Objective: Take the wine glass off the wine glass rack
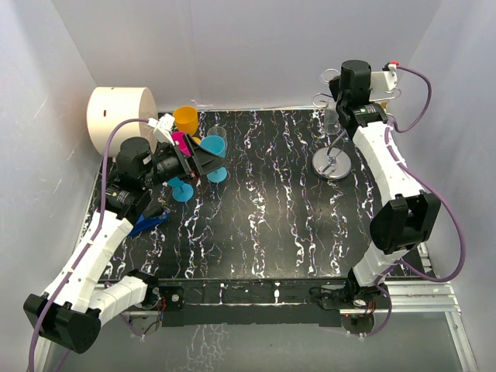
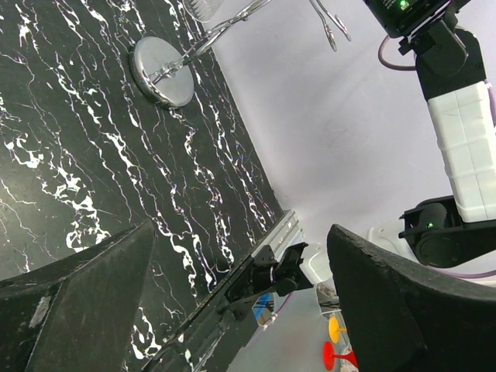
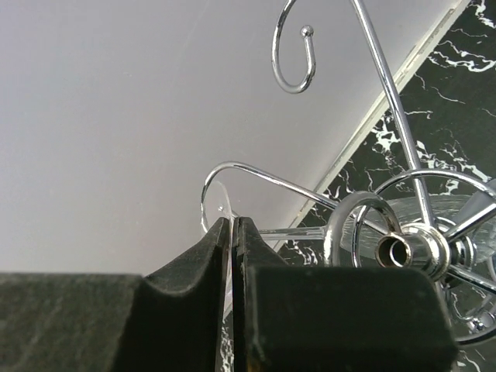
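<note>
At the back right of the counter [image 1: 271, 225], the wine glass rack [image 1: 332, 164] stands on its shiny disc base. The wine glass [image 1: 332, 122] hangs from one of its curled arms, next to the thin central stem. The right claw [image 3: 234, 225] is up at the rack, pinched nearly closed. Only a sliver of gap shows, with the thin clear edge of the glass's foot caught in it. Well apart on the left side, the left claw [image 1: 205, 159] is spread wide and holds nothing, close beside a cluster of coloured cups [image 1: 186, 118].
</note>
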